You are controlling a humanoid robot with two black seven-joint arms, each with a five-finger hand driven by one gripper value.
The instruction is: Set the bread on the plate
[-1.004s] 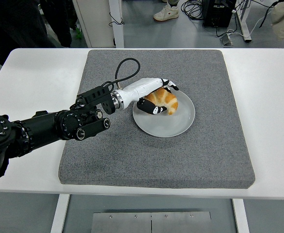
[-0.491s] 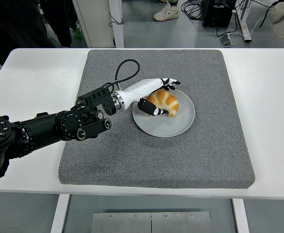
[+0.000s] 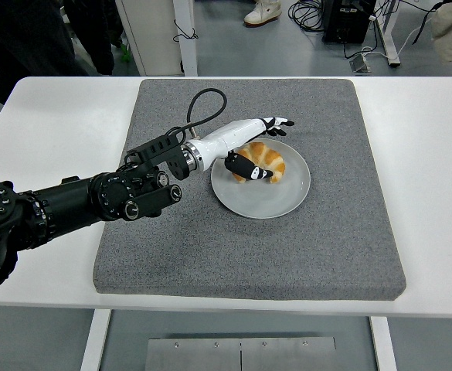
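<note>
- The croissant (image 3: 263, 160) lies on the white plate (image 3: 287, 197), toward its far-left part, on the grey mat (image 3: 210, 255).
- The left hand (image 3: 255, 147) holds nothing: fingers spread above the croissant, thumb at its near side.
- Release looks done; next, the arm should retreat left without nudging the bread.
- A second ago the fingers wrapped the croissant; they have since lifted off.
</note>
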